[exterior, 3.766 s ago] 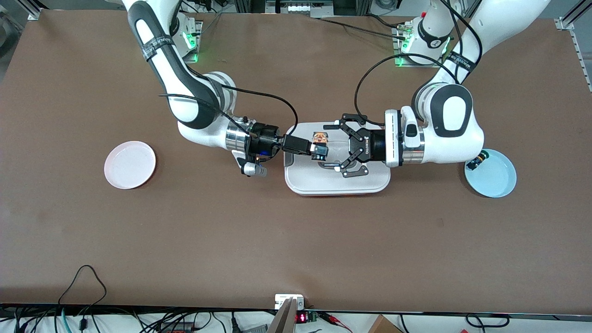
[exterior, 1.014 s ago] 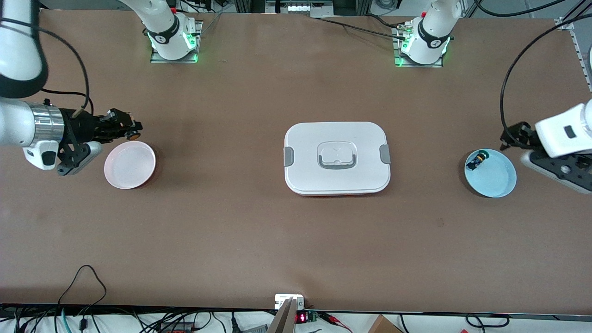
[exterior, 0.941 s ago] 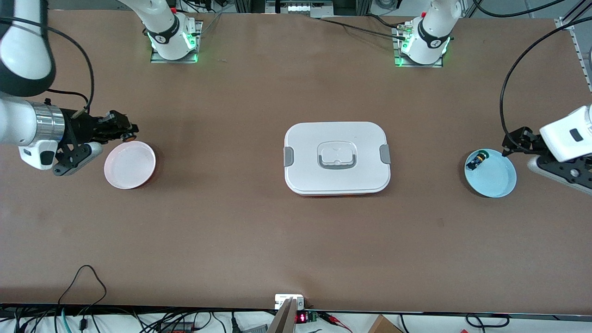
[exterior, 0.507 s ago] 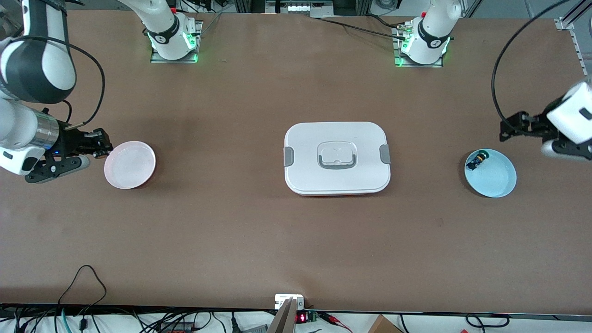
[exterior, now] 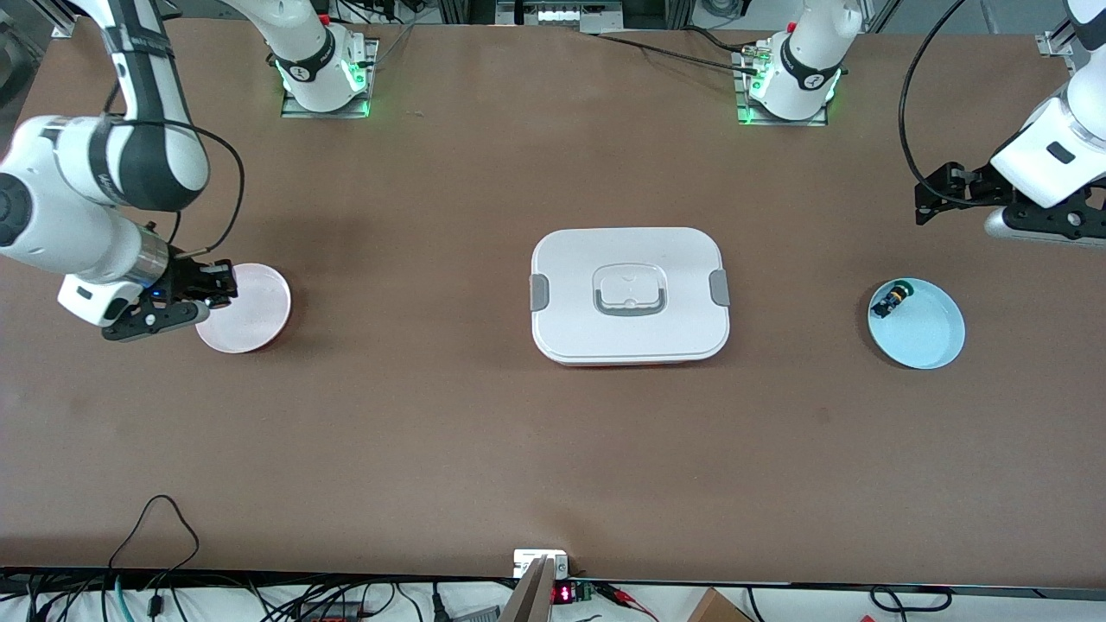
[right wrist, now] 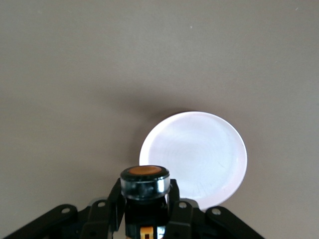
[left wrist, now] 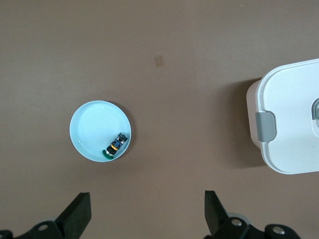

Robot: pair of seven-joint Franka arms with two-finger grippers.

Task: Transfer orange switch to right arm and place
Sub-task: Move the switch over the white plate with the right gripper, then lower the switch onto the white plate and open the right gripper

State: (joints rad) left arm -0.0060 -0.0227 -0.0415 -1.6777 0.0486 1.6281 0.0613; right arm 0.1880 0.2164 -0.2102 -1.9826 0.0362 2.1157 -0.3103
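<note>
We take the white lidded box (exterior: 630, 295) at the middle of the brown surface (exterior: 553, 449) as our landmark. Toward the right arm's end from it lies the pink plate (exterior: 251, 313), which we judge to be the drop spot, since the right claw (exterior: 218, 286) hangs over that plate's edge. That claw is clamped on the orange switch (right wrist: 145, 183), cap up, so the handover looks done and only the placing on the plate remains. Toward the left arm's end from the box sits the blue plate (exterior: 924, 337) with a green-capped switch (exterior: 890, 299) in it. The left claw (exterior: 937, 192) waits above the surface near that plate, fingers spread wide and empty.
</note>
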